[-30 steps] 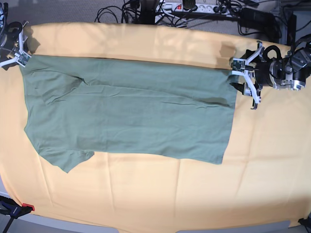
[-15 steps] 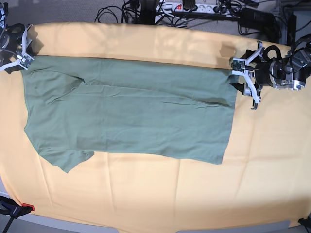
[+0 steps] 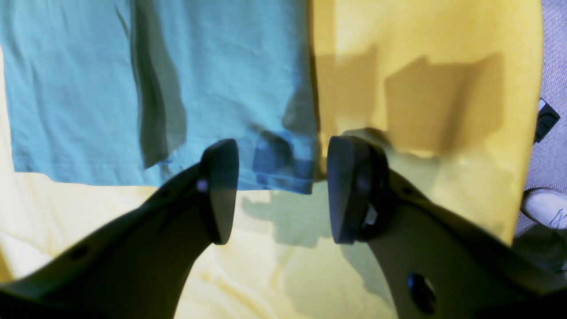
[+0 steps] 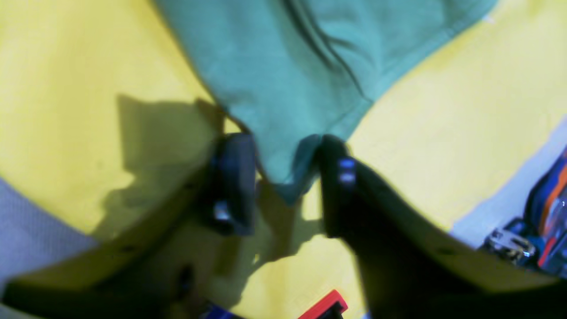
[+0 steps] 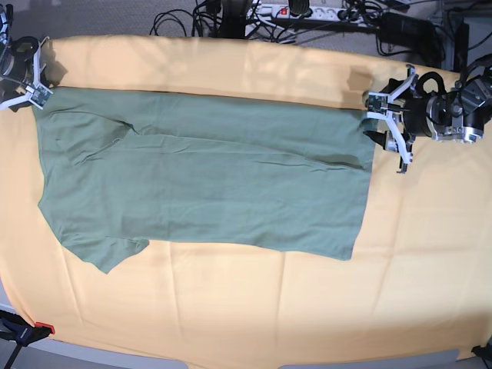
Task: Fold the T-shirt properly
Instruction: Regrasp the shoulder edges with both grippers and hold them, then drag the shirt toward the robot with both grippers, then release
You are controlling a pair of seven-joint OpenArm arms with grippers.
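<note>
T-shirt (image 5: 204,181) is lying flat on the yellow cloth (image 5: 246,307), thin, soft and floppy. Right pincer (image 4: 283,188) is closing around its corner, grip unclear. Left pincer (image 3: 279,190) is half open beside its hem corner, holding nothing.

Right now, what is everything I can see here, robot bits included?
T-shirt: one, sage green, lying flat across the middle of the cloth, hem toward the left gripper.
Cloth: one, yellow-orange, spread under the shirt.
Power strip: one, white, on the floor beyond the far edge.
Cables: several, black, tangled around the power strip.
Clamp: one, black with a red tip, at the near corner.
Left gripper: one, black fingers, jaws open, poised at the shirt's hem corner.
Right gripper: one, black fingers, jaws on either side of a shirt corner; grip unclear.
</note>
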